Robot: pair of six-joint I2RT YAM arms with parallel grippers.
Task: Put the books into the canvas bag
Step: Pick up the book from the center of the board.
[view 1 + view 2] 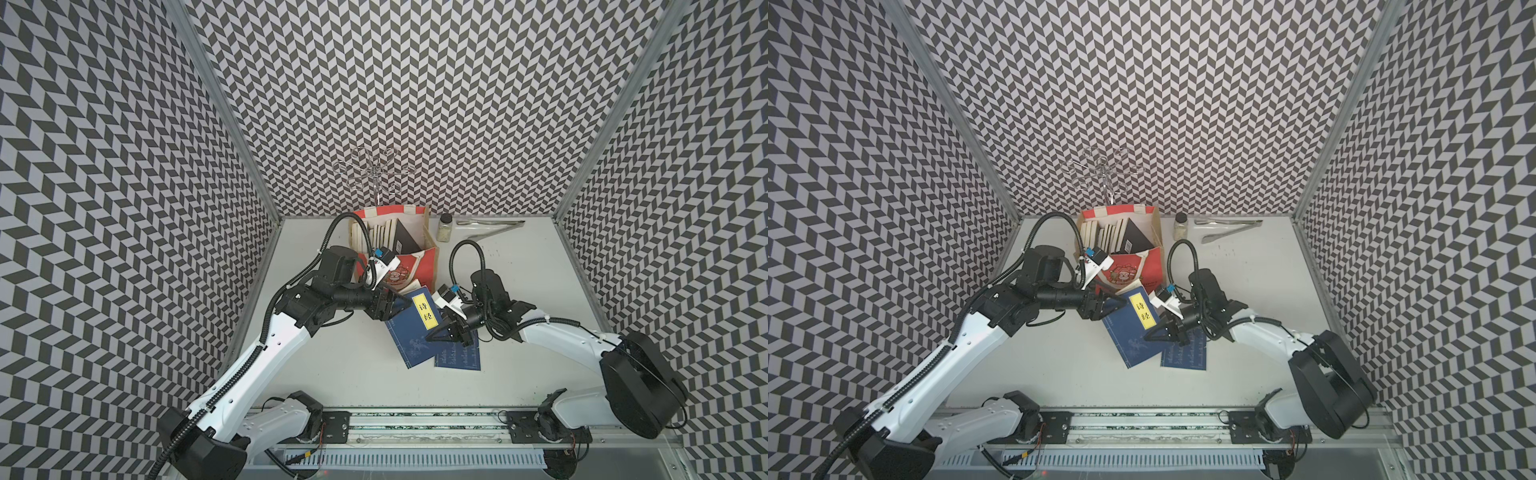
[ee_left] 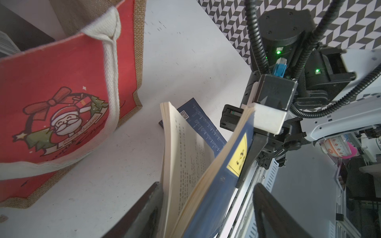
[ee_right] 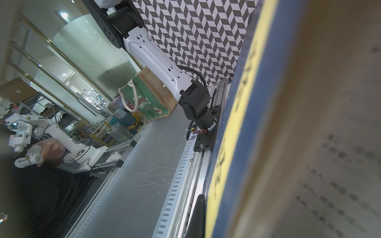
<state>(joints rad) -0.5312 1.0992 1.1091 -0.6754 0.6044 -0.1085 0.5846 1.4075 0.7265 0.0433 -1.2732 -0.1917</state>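
I observed the left end effector (image 1: pixel 401 306) with its jaws standing apart. In the left wrist view its two black fingers (image 2: pixel 145 209) flanked one edge of the navy blue paperback book with a yellow title label (image 1: pixel 413 332). A clear gap showed between the cover and the farther finger. I could not tell whether the nearer finger touched the loose pages.

The right end effector (image 1: pixel 431 337) was closed and clamped on the opposite edge of that book, just beside the label. The book hung tilted above the white tabletop (image 1: pixel 340 365) with its pages fanned partly open. Its upper corner sat just in front of the boxy canvas bag with red panels, tan jute sides and white rope handles (image 1: pixel 411 269).

The bag stood upright near the rear of the tabletop. Inside it, several cream-edged books (image 1: pixel 384 235) stood on end beside a black book (image 1: pixel 405 241).

A second navy blue paperback book (image 1: pixel 459 359) lay flat on the tabletop below the right end effector, just beside the lower corner of the raised book.
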